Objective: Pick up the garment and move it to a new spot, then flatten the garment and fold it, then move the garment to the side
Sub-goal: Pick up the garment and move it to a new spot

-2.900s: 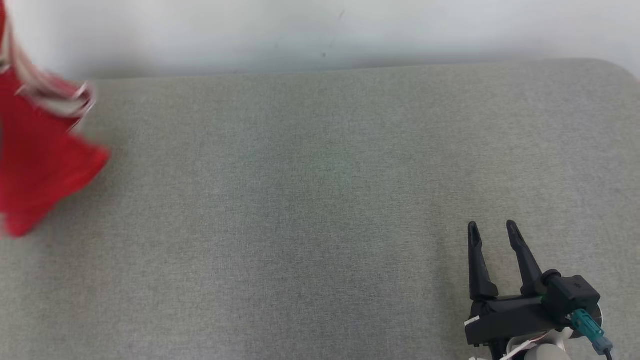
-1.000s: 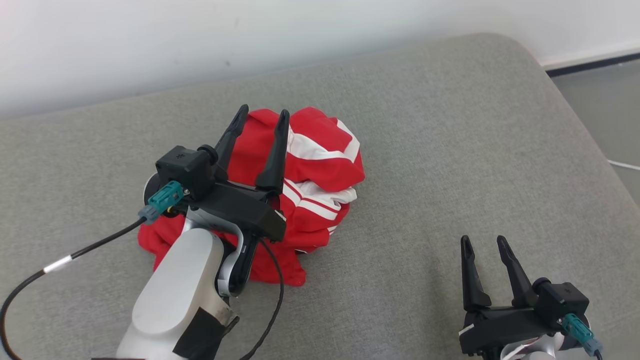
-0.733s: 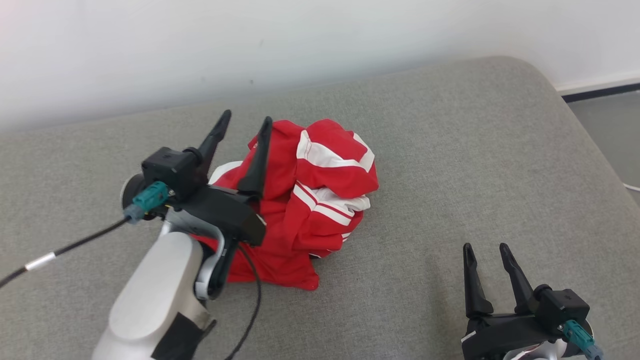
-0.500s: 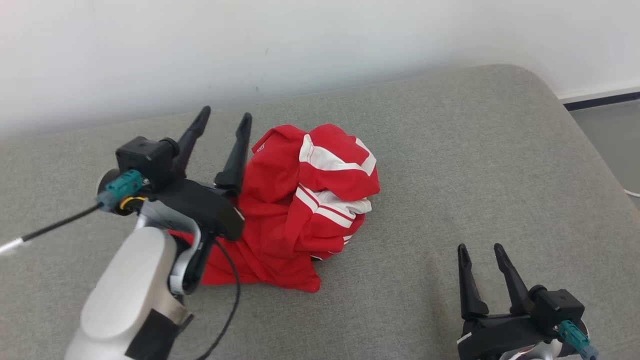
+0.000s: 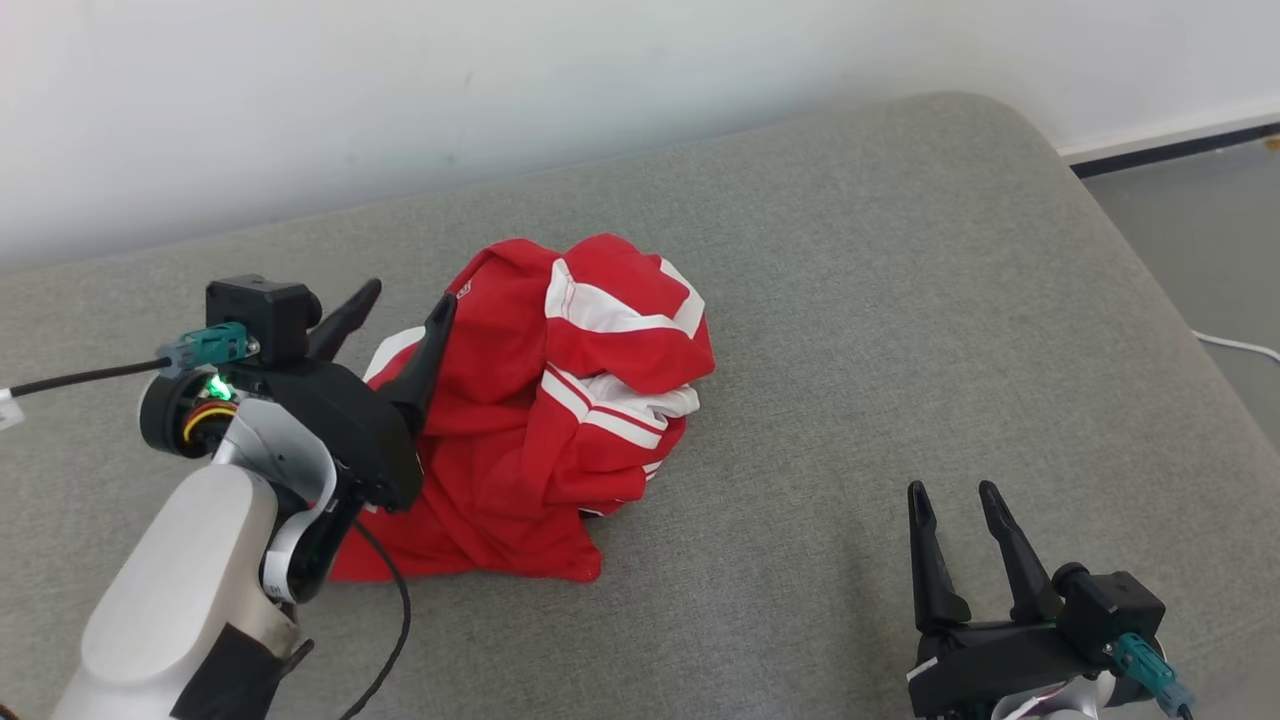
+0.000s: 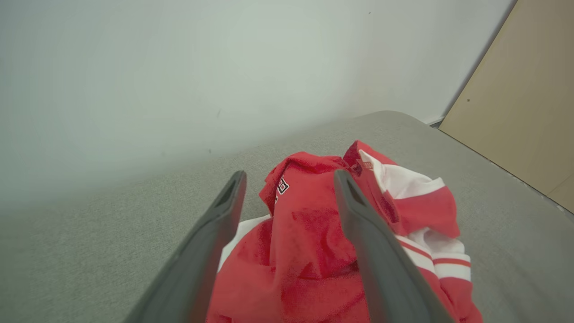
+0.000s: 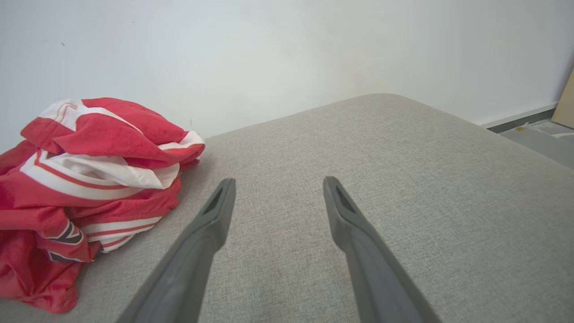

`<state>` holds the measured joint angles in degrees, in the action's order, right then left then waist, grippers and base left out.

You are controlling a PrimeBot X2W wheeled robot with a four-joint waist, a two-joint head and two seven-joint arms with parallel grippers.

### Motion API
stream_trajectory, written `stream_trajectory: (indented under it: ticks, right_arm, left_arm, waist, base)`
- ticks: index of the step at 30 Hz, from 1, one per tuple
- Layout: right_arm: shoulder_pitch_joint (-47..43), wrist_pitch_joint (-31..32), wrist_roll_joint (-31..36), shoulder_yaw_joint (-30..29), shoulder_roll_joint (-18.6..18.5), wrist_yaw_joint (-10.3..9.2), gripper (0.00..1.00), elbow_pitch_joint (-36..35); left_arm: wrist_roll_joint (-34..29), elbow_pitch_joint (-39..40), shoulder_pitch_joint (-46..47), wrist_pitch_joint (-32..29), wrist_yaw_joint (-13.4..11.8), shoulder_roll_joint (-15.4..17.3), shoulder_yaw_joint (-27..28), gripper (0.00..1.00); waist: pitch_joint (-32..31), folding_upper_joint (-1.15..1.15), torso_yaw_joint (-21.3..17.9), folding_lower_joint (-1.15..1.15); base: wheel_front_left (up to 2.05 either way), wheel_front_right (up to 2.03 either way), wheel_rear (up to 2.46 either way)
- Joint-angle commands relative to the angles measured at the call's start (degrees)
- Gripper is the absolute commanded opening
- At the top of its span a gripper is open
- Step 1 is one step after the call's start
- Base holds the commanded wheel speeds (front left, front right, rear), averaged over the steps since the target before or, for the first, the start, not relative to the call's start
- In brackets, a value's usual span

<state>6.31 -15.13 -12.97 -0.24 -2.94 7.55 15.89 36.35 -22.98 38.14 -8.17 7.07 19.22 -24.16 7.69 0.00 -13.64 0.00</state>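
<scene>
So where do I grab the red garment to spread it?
Probably the loose hem corner of the garment nearest the robot: it sticks out flat, clear of the bunched heap. Bring the open right tool in low from its right.

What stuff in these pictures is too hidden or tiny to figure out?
- Head view: the left gripper and arm cover part of the garment.
- All views: crumpled folds hide what kind of garment it is.
- Left wrist view: the small badge is too tiny to read.
- Head view: the bottom edge cuts off everything behind the right gripper.
</scene>
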Motion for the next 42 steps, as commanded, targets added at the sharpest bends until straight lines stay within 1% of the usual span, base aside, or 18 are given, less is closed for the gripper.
stream_trajectory:
  ticks: [1, 6, 8, 10, 13, 14, 15, 16, 19, 21, 27, 31, 34, 38, 42]
  right_arm:
    - [0.5, 0.0, -0.2, 0.2, 0.1, -0.12, 1.0, 0.1]
    - [1.1, 0.0, -1.1, 0.9, 0.1, -0.12, 1.0, 0.4]
    - [1.3, 0.0, -1.2, 0.9, 0.1, -0.12, 1.0, 0.5]
    - [1.5, 0.0, -1.4, 1.0, 0.1, -0.12, 1.0, 0.5]
    - [1.7, 0.0, -1.6, 0.9, 0.1, -0.12, 1.0, 0.5]
    - [1.7, 0.0, -1.7, 0.9, 0.1, -0.12, 1.0, 0.5]
    - [1.8, 0.0, -1.7, 0.9, 0.1, -0.12, 1.0, 0.5]
    - [1.8, 0.0, -1.7, 1.0, 0.1, -0.12, 1.0, 0.5]
    - [1.8, 0.0, -1.7, 0.9, 0.1, -0.12, 1.0, 0.5]
    - [1.5, 0.0, -1.7, 0.5, 0.1, -0.12, 1.0, 0.5]
    - [0.5, 0.0, -1.4, 0.0, 0.1, -0.12, 1.0, 0.9]
    - [0.1, 0.0, -1.0, 0.1, 0.1, -0.12, 1.0, 0.9]
    - [-0.3, 0.0, -1.0, 0.0, 0.1, -0.12, 1.0, 1.0]
    - [-0.7, 0.0, -1.0, 0.4, 0.1, -0.12, 1.0, 1.2]
    - [-1.4, 0.0, -1.7, 0.8, 0.1, -0.12, 1.0, 1.3]
  left_arm:
    - [1.1, -0.4, -0.4, -0.5, 0.2, -0.1, -0.4, 1.0]
    - [-0.1, -3.3, 0.3, -1.1, 0.3, 0.5, -2.7, 1.0]
    - [1.0, -5.1, 0.2, -1.4, 0.4, 0.0, -2.8, 1.0]
    - [0.3, -6.5, 0.5, -1.8, 0.4, 0.4, -3.9, 1.0]
    - [1.1, -8.9, 1.1, -1.9, 0.5, 0.0, -4.3, 1.0]
    - [1.4, -9.8, 1.4, -2.0, 0.5, -0.1, -4.3, 0.73]
    - [1.4, -10.5, 1.9, -1.6, 0.5, -0.1, -4.6, 0.38]
    - [1.0, -10.6, 2.4, -1.1, 0.4, 0.0, -5.2, 0.0]
    - [1.8, -10.7, 3.4, 0.1, 0.4, -0.1, -5.5, 0.0]
    - [2.3, -10.1, 4.8, 2.0, 0.4, 0.1, -5.1, 0.0]
    - [3.6, -5.6, 10.3, 4.0, 0.3, 0.2, -6.3, 0.0]
    - [4.6, -2.6, 15.5, 4.0, 0.4, -1.0, -6.3, 0.0]
    - [5.3, -0.9, 20.3, 3.7, 0.4, -2.6, -5.8, 0.0]
    - [5.0, 0.2, 26.4, 2.8, 0.4, -4.0, -5.9, 0.0]
    - [4.4, -0.1, 32.1, 2.3, 0.4, -4.6, -5.6, 0.0]
  waist:
    - [0.6, 0.0, -0.6, 0.0]
    - [1.6, 0.0, -1.8, 0.0]
    - [2.0, 0.0, -2.2, 0.0]
    - [2.3, 0.0, -2.6, 0.0]
    - [2.8, 0.0, -3.0, 0.0]
    - [3.0, 0.0, -3.1, 0.0]
    - [3.1, 0.0, -3.1, 0.0]
    - [3.2, 0.0, -3.2, 0.0]
    - [3.2, 0.0, -3.2, 0.0]
    - [2.8, 0.0, -2.8, 0.0]
    - [0.5, 0.0, -0.3, 0.0]
    - [-1.1, 0.0, 1.3, 0.0]
    - [-2.2, 0.0, 2.0, 0.0]
    - [-3.3, 0.0, 2.2, 0.0]
    - [-3.8, 0.0, 1.6, 0.0]
  base:
    - [0.0, 0.0, 0.0]
    - [0.0, 0.0, 0.0]
    - [0.0, 0.0, 0.0]
    - [0.0, 0.0, 0.0]
    - [0.0, 0.0, 0.0]
    - [0.0, 0.0, 0.0]
    - [0.0, 0.0, 0.0]
    - [0.0, 0.0, 0.0]
    - [0.0, 0.0, 0.0]
    - [0.0, 0.0, 0.0]
    - [0.0, 0.0, 0.0]
    - [0.0, 0.0, 0.0]
    - [0.0, 0.0, 0.0]
    - [0.0, 0.0, 0.0]
    - [0.0, 0.0, 0.0]
